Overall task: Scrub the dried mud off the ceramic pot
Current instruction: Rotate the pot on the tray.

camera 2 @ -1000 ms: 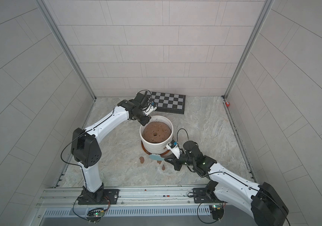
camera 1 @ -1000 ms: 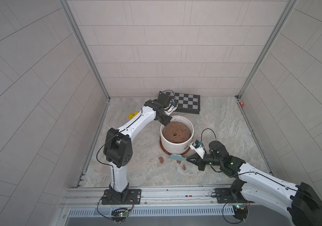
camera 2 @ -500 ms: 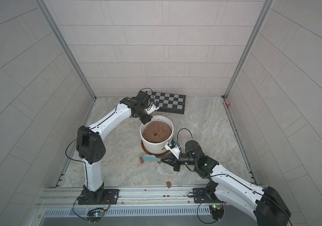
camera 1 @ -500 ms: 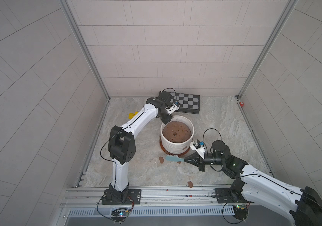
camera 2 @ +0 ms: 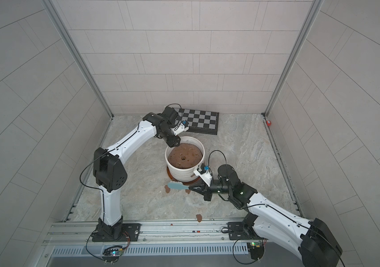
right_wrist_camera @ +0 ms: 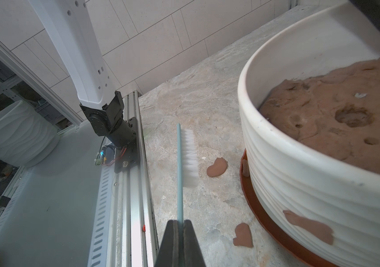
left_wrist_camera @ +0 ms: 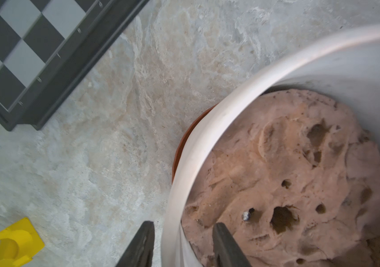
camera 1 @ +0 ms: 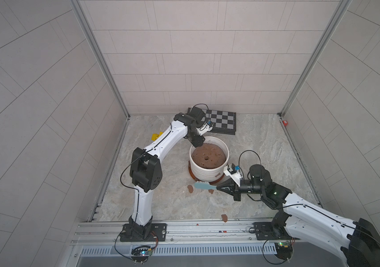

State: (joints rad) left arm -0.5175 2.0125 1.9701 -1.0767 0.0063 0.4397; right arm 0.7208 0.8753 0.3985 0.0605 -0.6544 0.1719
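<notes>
Standing by the rig, I saw the ceramic pot [camera 1: 208,172] sitting upright on its orange saucer [right_wrist_camera: 265,222] near the middle of the stone-patterned bench [camera 1: 253,143], filled with a brown soil mound [camera 1: 208,157] holed at its centre. The left jaws hung over the pot's far rim and were parted, one jaw outside the white wall and the other inside above the soil. A gap showed on either side of the rim, so they had hold of nothing. The right jaws were pressed together on the thin blue handle of a brush [camera 1: 204,185], which reached out level in front of the pot on the side nearest the rail. In the right wrist view its white bristles faced the ribbed wall but stood clear of it. A smear of dried mud [right_wrist_camera: 309,225] clung low on that wall, just above the saucer. Three more chips lay loose on the bench: one chip [right_wrist_camera: 217,167] near the brush head, another chip [right_wrist_camera: 243,234] close to the saucer beside the right jaws, and a third chip [camera 1: 224,217] well apart at the front edge by the rail. A chessboard [camera 1: 221,120] lay behind the pot, and a small yellow block [camera 1: 156,136] sat beside the left arm.
</notes>
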